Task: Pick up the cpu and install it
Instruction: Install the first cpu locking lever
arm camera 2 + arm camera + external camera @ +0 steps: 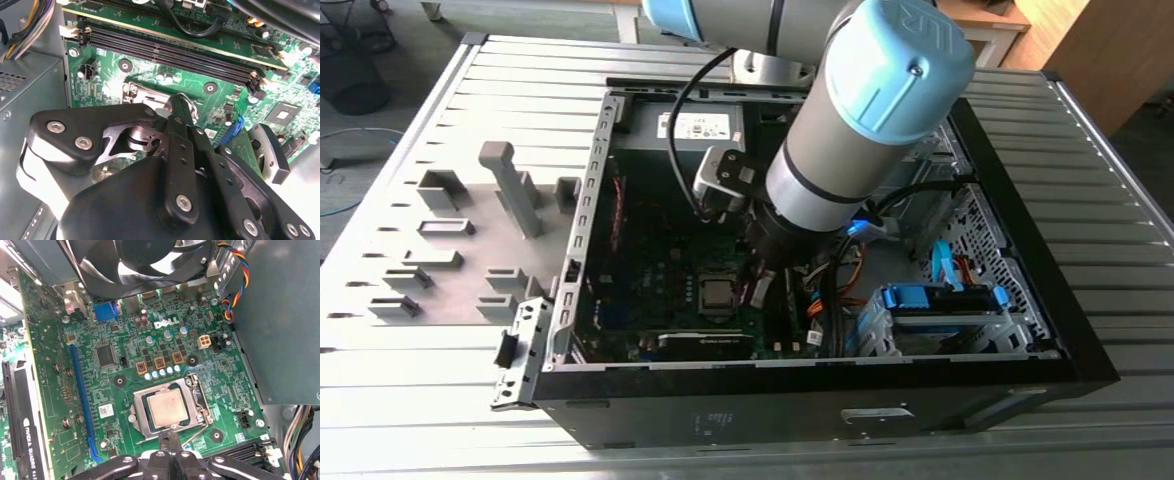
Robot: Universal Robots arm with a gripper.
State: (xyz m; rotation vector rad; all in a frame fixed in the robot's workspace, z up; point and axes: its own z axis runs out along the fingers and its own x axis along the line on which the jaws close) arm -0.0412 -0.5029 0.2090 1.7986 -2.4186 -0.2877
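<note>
Arm reaches down into the open computer case (1014,250), which lies on its side on the slatted metal worktop (440,400). The gripper (172,442) is low over the green motherboard (165,347), right at the edge of the socket.

The cpu (167,407) sits square inside the socket frame (137,415), silvery top up, flat and level with the frame around it. It looks already seated; nothing is lifting it. In the exterior view the same silvery square (718,295) shows on the board just beside the arm's lower end.

Fingers: drawn close together, tips meeting in a narrow point just short of the cpu's near edge, by the thin wire retention lever (200,427) that angles out from the socket. In the second wrist view the tips (181,107) sit against the socket's metal hardware. I cannot tell whether they pinch the lever or only press near it. They do not hold the cpu.

Reading of the pose: a narrow, closed tip suits working a thin lever or a frame edge, not carrying a flat chip, so this looks like work on the latch.

The grey holder blocks (454,260) stand on the worktop outside the case, well apart from the fingers. The fan (145,260) lies beyond the socket.
</note>
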